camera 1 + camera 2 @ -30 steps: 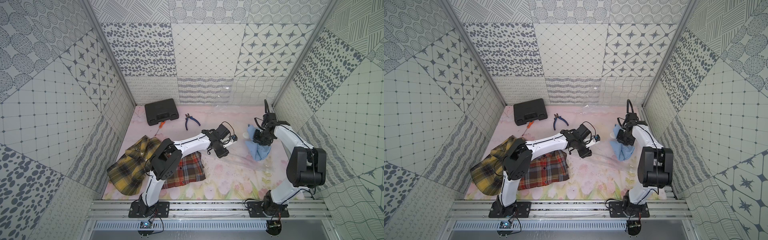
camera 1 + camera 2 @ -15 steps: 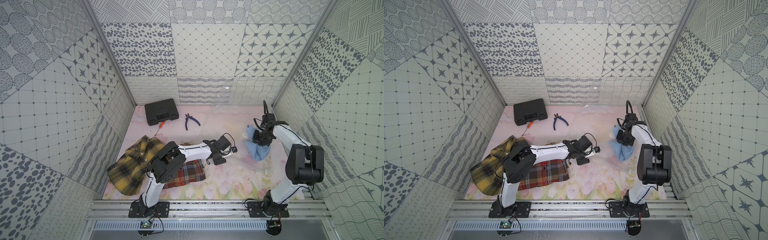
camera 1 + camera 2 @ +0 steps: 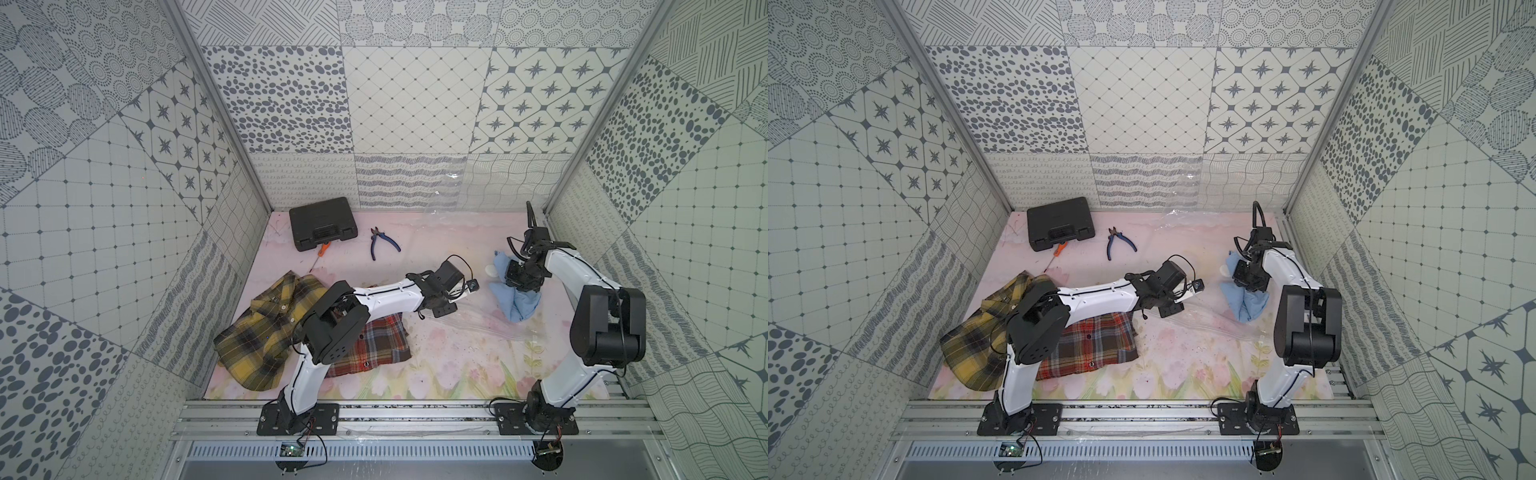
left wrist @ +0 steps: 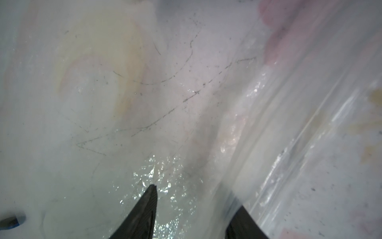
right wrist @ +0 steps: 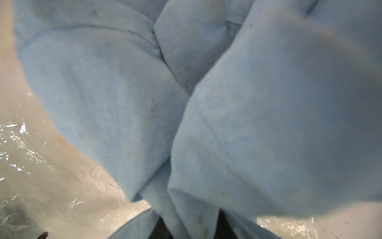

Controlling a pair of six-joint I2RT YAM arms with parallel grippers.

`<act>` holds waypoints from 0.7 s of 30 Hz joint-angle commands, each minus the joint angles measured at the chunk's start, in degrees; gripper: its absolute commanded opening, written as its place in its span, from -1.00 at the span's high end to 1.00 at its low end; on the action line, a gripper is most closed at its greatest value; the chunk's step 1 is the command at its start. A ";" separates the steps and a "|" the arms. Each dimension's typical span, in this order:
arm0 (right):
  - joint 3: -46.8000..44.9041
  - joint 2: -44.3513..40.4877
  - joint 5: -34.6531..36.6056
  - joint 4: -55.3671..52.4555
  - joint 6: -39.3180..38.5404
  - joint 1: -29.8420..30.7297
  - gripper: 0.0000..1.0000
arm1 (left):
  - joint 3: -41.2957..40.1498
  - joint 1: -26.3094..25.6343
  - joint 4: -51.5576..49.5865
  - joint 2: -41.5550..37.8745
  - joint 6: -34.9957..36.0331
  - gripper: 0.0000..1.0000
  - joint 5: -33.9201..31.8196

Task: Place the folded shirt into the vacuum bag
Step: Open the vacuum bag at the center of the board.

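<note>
The blue shirt [image 3: 519, 306] is lying bunched on the far right part of the desk [image 3: 436, 374]. The right fingers [image 5: 224, 227] are clenching a gather of its cloth between them, and in the right wrist view the fabric is filling nearly the whole picture. Glossy film is showing under and beside the shirt, but whether it is sitting inside the vacuum bag [image 3: 478, 328] or on top of it cannot be told. The bag is spreading flat from near the desk's middle toward the back wall. Its round white valve cap [image 3: 491, 271] is sitting just beside the shirt, on the left arm's side. The left arm [image 3: 386, 299] is reaching across to the bag's near edge. The left fingers [image 4: 144, 213] are standing apart, released, with crinkled film lying between them. Further out, a red plaid shirt [image 3: 374, 345] and a yellow plaid shirt [image 3: 266, 332] are lying by the left arm's base. A black case [image 3: 323, 222], blue-handled pliers [image 3: 382, 245] and an orange-handled screwdriver [image 3: 322, 251] are lying near the back wall.
</note>
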 commanded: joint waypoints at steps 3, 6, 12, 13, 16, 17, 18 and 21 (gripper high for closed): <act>4.11 4.19 1.50 0.63 -0.34 -0.64 1.00 | -0.10 0.16 -0.17 0.02 -0.43 0.78 2.76; 5.09 6.98 0.94 1.04 -0.04 -0.43 1.00 | -2.44 -0.01 1.21 -4.10 -2.57 0.98 3.35; 9.44 14.02 -1.29 0.10 0.58 3.64 1.00 | -8.61 -3.01 2.16 -11.44 -8.73 1.00 2.73; 10.34 15.37 -1.40 0.19 0.77 4.66 1.00 | -9.79 -3.88 2.42 -12.19 -10.13 1.00 2.29; 14.41 19.98 -2.43 -0.30 1.39 7.87 1.00 | -11.83 -6.54 3.13 -12.33 -14.44 1.00 -0.19; 16.48 21.98 -2.60 -0.79 1.60 9.07 1.00 | -11.98 -7.07 3.20 -11.78 -16.23 1.00 -1.08; 18.65 23.82 -2.93 -1.30 1.70 10.10 1.00 | -11.92 -7.23 3.32 -11.03 -17.83 1.00 -1.93; 27.43 30.58 -2.91 -4.53 1.42 13.48 1.00 | -11.55 -7.31 3.85 -8.81 -21.72 1.00 -3.42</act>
